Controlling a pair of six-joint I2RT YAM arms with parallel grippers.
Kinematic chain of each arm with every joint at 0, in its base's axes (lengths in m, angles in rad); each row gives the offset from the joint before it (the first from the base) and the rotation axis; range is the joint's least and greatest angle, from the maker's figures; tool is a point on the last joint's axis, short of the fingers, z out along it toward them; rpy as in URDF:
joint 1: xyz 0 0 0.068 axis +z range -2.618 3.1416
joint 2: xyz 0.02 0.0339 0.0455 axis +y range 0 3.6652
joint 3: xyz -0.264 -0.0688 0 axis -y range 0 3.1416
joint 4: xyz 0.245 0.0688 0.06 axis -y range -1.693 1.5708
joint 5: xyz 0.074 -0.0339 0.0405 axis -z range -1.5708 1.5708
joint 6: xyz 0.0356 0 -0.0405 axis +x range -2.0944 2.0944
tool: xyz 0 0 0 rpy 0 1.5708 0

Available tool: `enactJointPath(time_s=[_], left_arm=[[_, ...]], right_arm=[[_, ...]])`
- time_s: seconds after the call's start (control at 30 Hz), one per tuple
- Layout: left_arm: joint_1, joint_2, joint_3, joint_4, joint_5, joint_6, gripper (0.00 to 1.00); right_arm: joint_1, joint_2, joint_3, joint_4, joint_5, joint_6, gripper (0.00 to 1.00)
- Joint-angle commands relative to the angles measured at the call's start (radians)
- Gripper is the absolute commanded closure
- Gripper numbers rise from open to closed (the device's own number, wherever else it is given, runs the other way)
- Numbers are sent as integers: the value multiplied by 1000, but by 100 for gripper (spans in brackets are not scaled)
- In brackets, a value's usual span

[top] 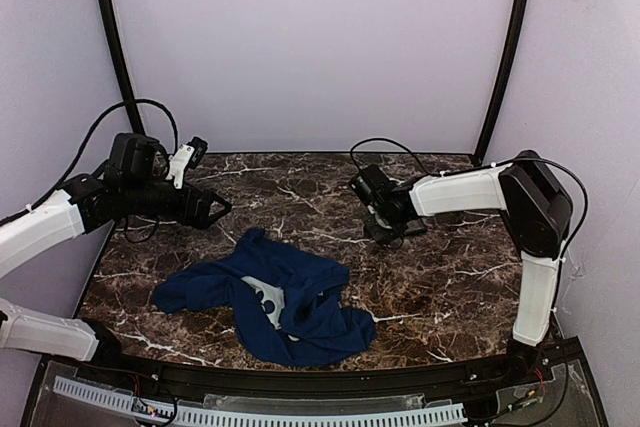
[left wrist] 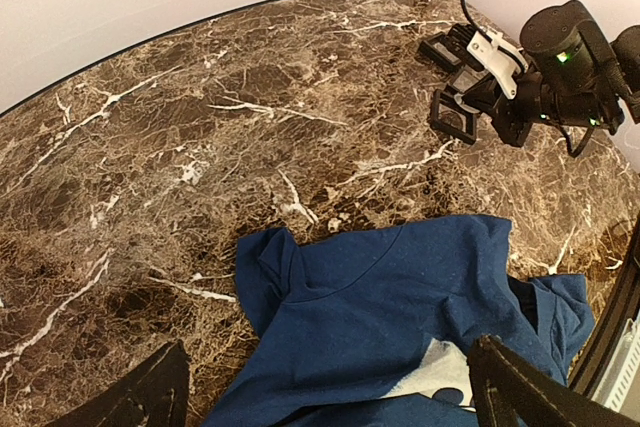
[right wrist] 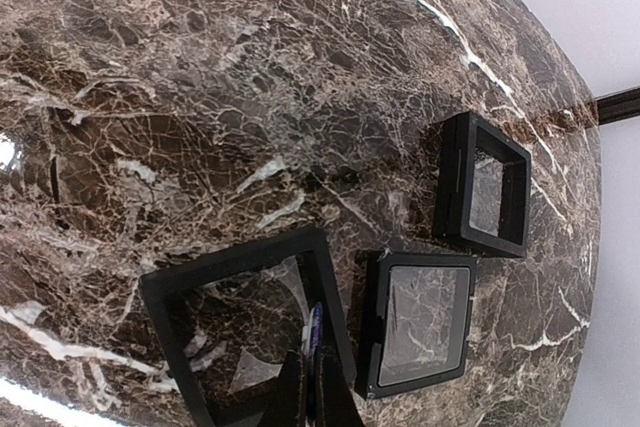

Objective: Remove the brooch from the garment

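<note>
The right gripper (right wrist: 312, 379), pinched shut on the brooch (right wrist: 315, 323), carries it lengthwise along its fingers directly above the black tray (right wrist: 230, 262) rim, while the spread left gripper (top: 215, 209) hovers over the garment (top: 300, 297).

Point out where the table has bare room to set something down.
Bare marble runs along the back edge, between the left gripper and the right gripper, behind the T-shirt. Another free patch lies right of the T-shirt, up to the right arm. Crowded: the black trays under the right gripper.
</note>
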Motion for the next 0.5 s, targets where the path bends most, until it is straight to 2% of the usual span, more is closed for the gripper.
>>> enactJointPath(time_s=[0.0, 0.13, 0.37, 0.47], left_arm=[[6, 1, -3, -16, 5, 6, 1], [6, 3, -3, -16, 5, 5, 1], [6, 12, -2, -18, 14, 6, 1], [6, 18, -2, -18, 22, 5, 1]], right_arm=[[-15, 31, 39, 22, -7, -3, 100], [-22, 50, 58, 15, -12, 1, 97], [-33, 46, 74, -3, -68, 17, 62], [-38, 21, 70, 0, -116, 27, 53]])
